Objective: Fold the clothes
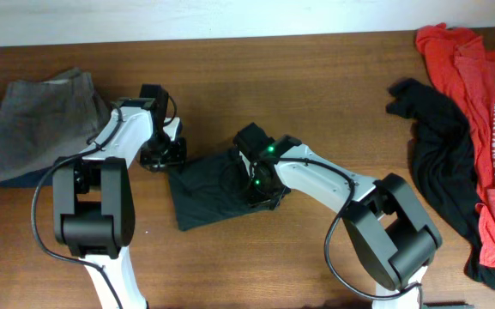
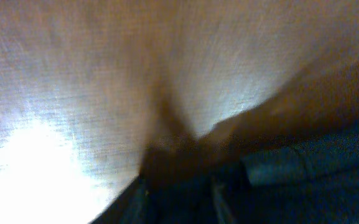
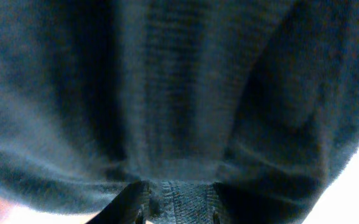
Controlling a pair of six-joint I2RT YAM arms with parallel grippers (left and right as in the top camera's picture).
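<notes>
Right fingers [image 3: 128,202] were opening on a ribbed edge of the black T-shirt [image 1: 208,193], cloth bunched between the two tips and dark folds filling that wrist view top to bottom! Overhead, the shirt sat folded into a rough rectangle at the centre of the frame, flat on the desk [image 1: 316,94], with the right arm [image 1: 324,176] reaching in from the lower right onto its right-hand end. Left fingers [image 1: 163,156] were down at the shirt's upper left corner. Released or clenched, I couldn't tell: the left wrist view was a blur, dark cloth at lower right, bare wood above.

And the surface: warm brown wood, grain running across the frame, a hard white glare burning at the lower left of the left wrist view. Grey trousers [image 1: 41,120] lay at the desk's upper left. At far right a red shirt [image 1: 479,94] with white lettering sprawled down the edge, a second black garment [image 1: 440,172] touching its left side. Along the top of the frame ran a pale strip [image 1: 187,21] beyond the desk; what it was, I couldn't say.
</notes>
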